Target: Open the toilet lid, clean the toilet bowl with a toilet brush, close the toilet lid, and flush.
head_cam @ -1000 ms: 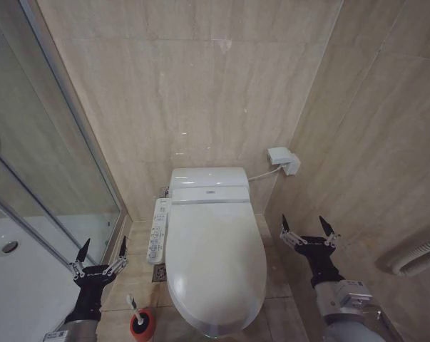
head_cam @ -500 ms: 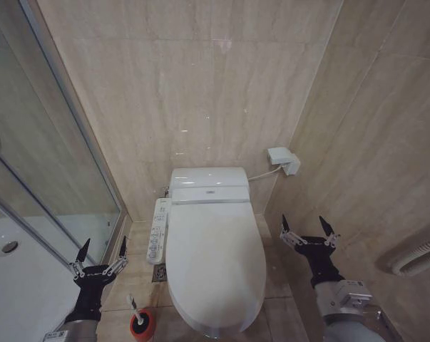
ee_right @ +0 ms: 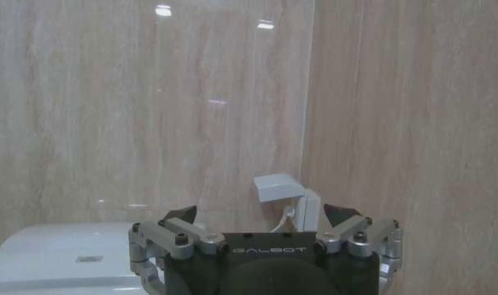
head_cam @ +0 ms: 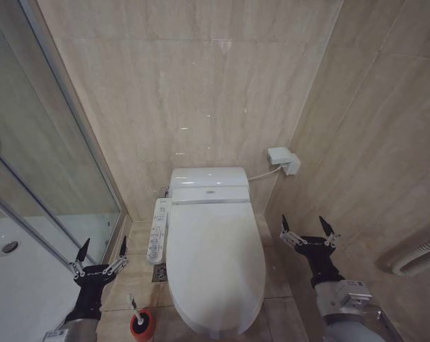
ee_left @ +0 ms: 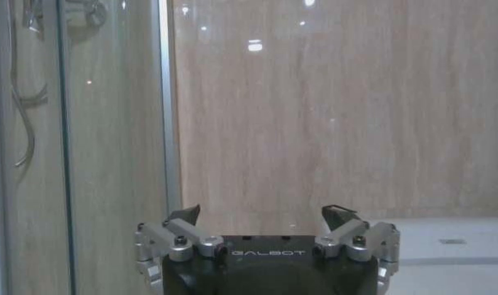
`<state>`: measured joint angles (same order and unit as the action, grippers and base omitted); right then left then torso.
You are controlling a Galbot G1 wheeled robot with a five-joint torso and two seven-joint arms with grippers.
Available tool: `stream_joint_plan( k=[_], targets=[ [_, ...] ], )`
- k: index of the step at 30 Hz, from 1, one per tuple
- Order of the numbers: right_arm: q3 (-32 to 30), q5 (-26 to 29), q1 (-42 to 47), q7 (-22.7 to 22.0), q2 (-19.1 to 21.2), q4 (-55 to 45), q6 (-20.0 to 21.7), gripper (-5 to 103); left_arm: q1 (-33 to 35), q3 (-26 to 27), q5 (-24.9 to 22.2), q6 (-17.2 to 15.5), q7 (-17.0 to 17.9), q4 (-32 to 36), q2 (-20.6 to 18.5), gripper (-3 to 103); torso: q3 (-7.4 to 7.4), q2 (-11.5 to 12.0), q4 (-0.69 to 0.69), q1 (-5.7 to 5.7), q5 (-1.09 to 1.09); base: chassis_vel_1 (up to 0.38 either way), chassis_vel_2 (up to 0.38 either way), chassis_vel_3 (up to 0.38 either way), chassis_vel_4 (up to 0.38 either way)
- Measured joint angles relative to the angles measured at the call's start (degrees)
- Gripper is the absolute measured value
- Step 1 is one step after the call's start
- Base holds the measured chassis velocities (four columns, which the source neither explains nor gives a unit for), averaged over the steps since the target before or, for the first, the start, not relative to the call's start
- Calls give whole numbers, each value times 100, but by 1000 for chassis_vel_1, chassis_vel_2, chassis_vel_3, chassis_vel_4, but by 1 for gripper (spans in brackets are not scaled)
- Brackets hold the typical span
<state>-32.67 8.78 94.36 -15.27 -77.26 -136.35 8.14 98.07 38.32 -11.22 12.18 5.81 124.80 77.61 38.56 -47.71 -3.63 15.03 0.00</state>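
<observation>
At centre of the head view, the toilet lid (head_cam: 215, 267) lies closed. At 7 o'clock stands the toilet brush (head_cam: 137, 315). Left gripper (head_cam: 100, 252) at 8 o'clock and right gripper (head_cam: 308, 228) at 4 o'clock hover, fingers spread, holding nothing.

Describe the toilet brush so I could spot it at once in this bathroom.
Start at the white toilet lid, shut, in the middle of the room. On the tiled floor to its left, near the glass shower door, stands the toilet brush. Its small red cup holder and thin white stick are the one splash of colour among beige and white.
</observation>
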Motion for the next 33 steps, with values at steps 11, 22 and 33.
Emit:
stream_joint_plan(
  k=[11, 22, 33],
  targets=[
    [0, 0, 0, 0, 0, 0, 0, 100, -1000, 192, -393, -1592, -1, -26, -77, 100, 0, 0, -1, 0, -1, 0, 0, 0, 0],
    [-1, 0, 0, 0, 0, 0, 0, 100, -1554, 262, -453, -2151, 92, 292, -121, 99, 0, 0, 0, 0, 0, 0, 0, 0, 0],
    [-1, 0, 0, 0, 0, 0, 0, 100, -1498, 121, -209, -1186, 72, -505, -92, 99, 0, 0, -1, 0, -2, 0, 0, 0, 0]
  ],
)
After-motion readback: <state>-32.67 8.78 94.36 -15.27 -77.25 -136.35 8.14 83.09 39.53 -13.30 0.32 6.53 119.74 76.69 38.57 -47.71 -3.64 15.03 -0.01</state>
